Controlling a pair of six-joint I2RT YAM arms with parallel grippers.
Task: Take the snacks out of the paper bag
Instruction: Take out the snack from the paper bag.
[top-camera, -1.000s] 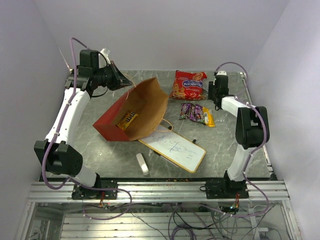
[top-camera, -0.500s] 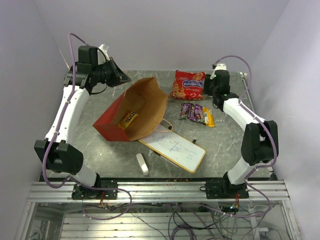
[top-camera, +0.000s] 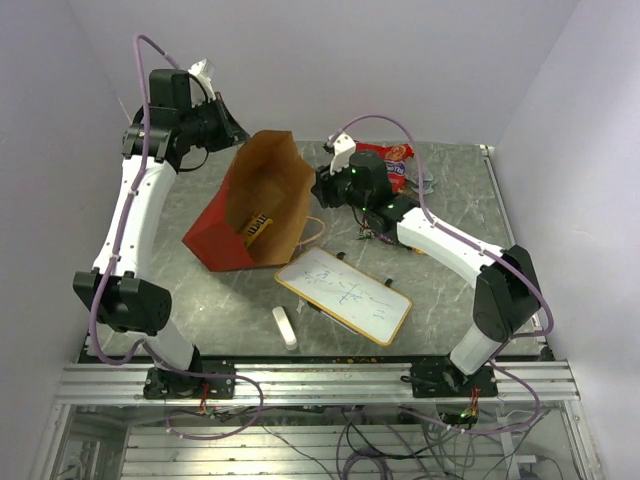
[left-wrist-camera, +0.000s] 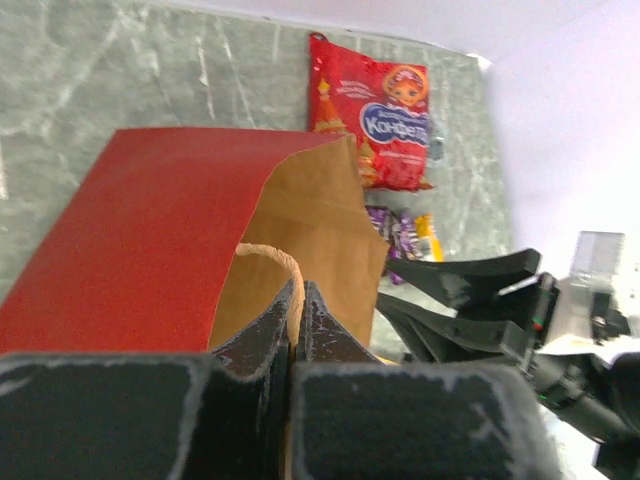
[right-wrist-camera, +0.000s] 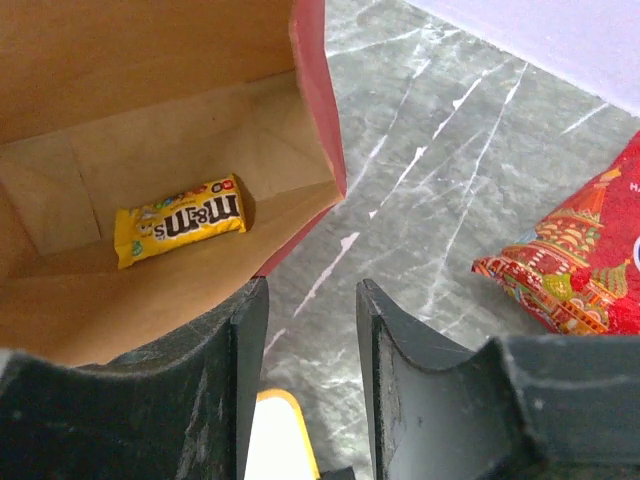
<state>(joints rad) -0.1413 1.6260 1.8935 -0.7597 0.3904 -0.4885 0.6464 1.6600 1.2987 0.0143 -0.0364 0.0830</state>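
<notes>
The red paper bag (top-camera: 212, 236) lies tilted with its brown mouth facing right. My left gripper (left-wrist-camera: 298, 292) is shut on its twine handle (left-wrist-camera: 272, 254) and holds that edge up. One yellow candy pack (right-wrist-camera: 180, 220) lies on the bag's bottom, also seen from above (top-camera: 257, 225). My right gripper (right-wrist-camera: 312, 292) hovers open and empty just outside the bag's mouth, by its red edge (right-wrist-camera: 318, 100). Outside the bag, the large red-orange snack bag (left-wrist-camera: 375, 125) lies at the back. Small purple and yellow packs (left-wrist-camera: 405, 230) lie in front of it, partly hidden under the right arm in the top view.
A white whiteboard (top-camera: 345, 295) with a yellow rim lies in front of the bag; its corner (right-wrist-camera: 275, 440) shows under my right gripper. A small white eraser stick (top-camera: 285, 328) lies near the front edge. Walls stand close on three sides.
The right arm has swung left from the back right corner to the bag's mouth. The left gripper has raised the handle, and the bag stands steeper.
</notes>
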